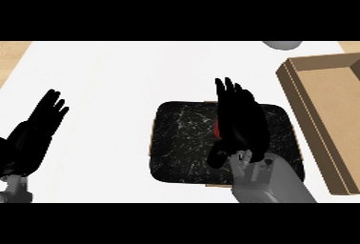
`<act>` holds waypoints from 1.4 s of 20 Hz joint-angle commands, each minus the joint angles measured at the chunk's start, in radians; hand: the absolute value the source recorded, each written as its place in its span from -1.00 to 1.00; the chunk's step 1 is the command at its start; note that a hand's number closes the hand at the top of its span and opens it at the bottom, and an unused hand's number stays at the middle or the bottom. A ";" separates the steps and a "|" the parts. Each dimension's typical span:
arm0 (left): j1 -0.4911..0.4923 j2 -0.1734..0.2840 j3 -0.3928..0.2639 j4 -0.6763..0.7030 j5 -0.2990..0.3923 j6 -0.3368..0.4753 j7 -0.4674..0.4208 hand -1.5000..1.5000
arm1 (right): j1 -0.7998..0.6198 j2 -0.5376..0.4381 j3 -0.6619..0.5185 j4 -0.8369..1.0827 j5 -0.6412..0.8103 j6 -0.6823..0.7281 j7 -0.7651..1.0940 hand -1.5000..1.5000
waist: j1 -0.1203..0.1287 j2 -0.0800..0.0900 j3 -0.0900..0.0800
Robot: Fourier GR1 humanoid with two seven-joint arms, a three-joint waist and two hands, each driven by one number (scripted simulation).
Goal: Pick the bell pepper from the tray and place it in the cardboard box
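Bell pepper [217,128]: only a red sliver shows, on the tray, at the left edge of the right hand that covers it.
Right hand [241,121]: over the tray, fingers straight and pointing away; not curled round the pepper.
Tray [184,143]: black, marbled, oblong, on the white bench [126,76].
Cardboard box [320,102]: just right of the tray, open-topped.
Left hand [35,131]: open, resting at the left edge, fingers up.
Grey object [283,45]: at the far edge, cut off.

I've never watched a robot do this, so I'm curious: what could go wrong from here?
The right hand hides nearly all of the red bell pepper on the black tray, so its fingers might close off-centre and nudge it away. The carry to the cardboard box must also clear the box's near wall.
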 commanded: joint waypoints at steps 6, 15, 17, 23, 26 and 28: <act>0.052 0.002 0.024 -0.030 0.008 -0.032 -0.003 0.00 | 0.005 0.045 0.006 0.018 0.011 0.132 0.234 -1.00 | 0.005 -0.002 0.001; 0.038 -0.033 0.027 -0.003 -0.035 -0.033 -0.010 0.00 | 0.041 0.045 0.006 -0.002 0.051 0.132 0.140 -1.00 | -0.005 0.001 0.002; 0.058 -0.039 0.034 0.019 -0.024 -0.067 -0.043 0.00 | -0.029 0.045 0.041 0.039 0.015 0.103 0.205 -1.00 | 0.003 0.002 0.001; -0.004 -0.039 0.058 0.025 -0.021 -0.058 -0.010 0.00 | -0.117 0.045 -0.064 0.193 0.046 0.134 0.111 -1.00 | 0.004 0.005 0.001; 0.034 -0.055 0.013 -0.083 -0.061 -0.011 0.047 0.00 | -0.052 0.045 0.018 0.169 0.047 0.112 0.158 -1.00 | 0.008 0.000 0.002; 0.008 -0.072 0.045 0.082 -0.067 -0.065 -0.079 0.00 | -0.097 0.045 -0.040 0.219 0.038 0.116 0.129 -1.00 | 0.002 0.005 0.001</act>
